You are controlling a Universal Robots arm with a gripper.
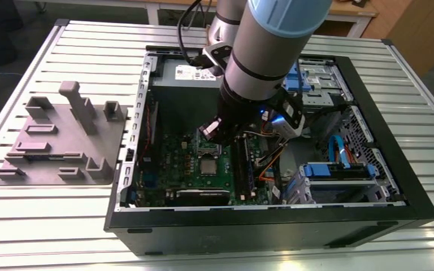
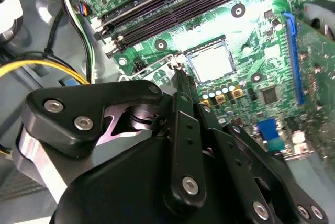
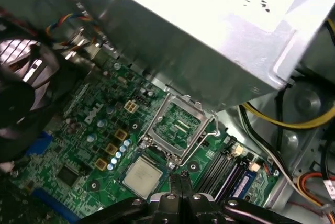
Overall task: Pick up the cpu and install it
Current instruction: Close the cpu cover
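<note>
One grey fixture block (image 1: pixel 59 138) on the bench (image 1: pixel 293 248) at the exterior view's left, open PC case (image 1: pixel 277 226) to its right. cpu (image 1: pixel 206 165) lies flat in the motherboard (image 1: pixel 173 164) socket, hinged frame (image 3: pixel 178 127) raised beside it. gripper (image 3: pixel 180 182) just above it, fingers pinched together, holding nothing. Label print unreadable
</note>
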